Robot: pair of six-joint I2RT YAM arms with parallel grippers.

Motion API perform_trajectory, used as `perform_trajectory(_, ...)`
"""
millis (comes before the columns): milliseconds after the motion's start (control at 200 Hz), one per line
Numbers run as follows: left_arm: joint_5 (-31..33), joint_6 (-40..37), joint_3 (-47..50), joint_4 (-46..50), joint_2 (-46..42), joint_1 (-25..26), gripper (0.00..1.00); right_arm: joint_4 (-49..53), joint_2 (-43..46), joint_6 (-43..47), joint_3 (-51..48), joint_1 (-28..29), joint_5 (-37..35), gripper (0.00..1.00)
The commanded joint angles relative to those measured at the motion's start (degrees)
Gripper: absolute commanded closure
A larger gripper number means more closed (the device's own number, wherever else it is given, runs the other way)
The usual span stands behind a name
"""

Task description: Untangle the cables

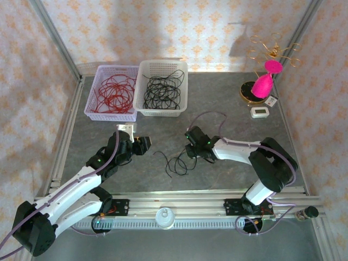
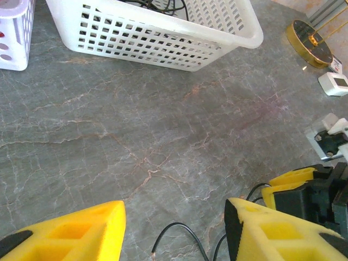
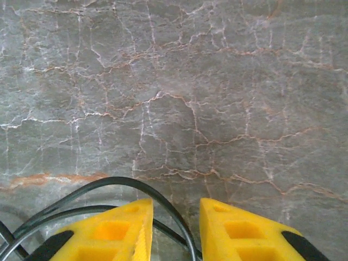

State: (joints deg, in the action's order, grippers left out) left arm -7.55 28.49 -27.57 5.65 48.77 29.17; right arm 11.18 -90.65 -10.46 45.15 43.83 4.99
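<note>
Status:
- A loose black cable (image 1: 175, 162) is seen lying on the bench (image 1: 228, 179), about mid-width and nearer the near edge than the far edge. It lies in a few slack loops, with one end trailing toward the left edge.
- The left gripper (image 1: 144, 145) is held well above the bench, just left of the cable. In the left wrist view (image 2: 174, 209) its yellow fingers (image 2: 81, 228) are spread well apart with bare bench between them, so nothing is held. A free end of the cable (image 2: 179, 231) lies on the bench below the gap, clear of both fingers.
- The right gripper (image 1: 189, 153) is placed at the right side of the loops, pointing down into them. In the right wrist view (image 3: 176, 204) only a narrow gap is left between the fingers. Two strands of the cable (image 3: 109, 185) curve past the left finger, and one drops into the gap. Whether that strand is pinched cannot be told.
- Toward the far-left corner, a lilac basket (image 1: 89, 106) filled with red cables (image 1: 114, 89) is set side by side with a white basket (image 1: 161, 64) filled with black coils (image 1: 163, 89). The white basket (image 2: 163, 43) is the one nearer mid-bench.
- Near the far-right corner, a gold stand (image 1: 251, 97) carrying a pink ornament (image 1: 263, 84) is seen, with a small white device (image 1: 259, 112) just in front of it.
</note>
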Motion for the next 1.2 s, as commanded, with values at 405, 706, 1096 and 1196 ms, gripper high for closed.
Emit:
perform_trajectory(405,-5.2,-3.1,-0.4,-3.4,-2.5,0.3,0.47,1.5,11.5,-1.2,1.6,0.2,-6.0,1.00)
perform_trajectory(706,-19.5,-11.4,-6.8,-7.5,2.1,0.9,0.46,3.5,26.2,2.6,8.3,0.2,-2.8,1.00)
perform_trajectory(1096,-25.5,-16.4,-15.6,-12.1,14.9,0.7,0.30,3.3,33.3,7.2,13.1,0.3,7.0,1.00)
perform_trajectory(1196,-27.8,-15.1,-15.7,-15.2,16.3,0.8,0.32,3.6,33.6,7.2,13.2,0.3,8.2,1.00)
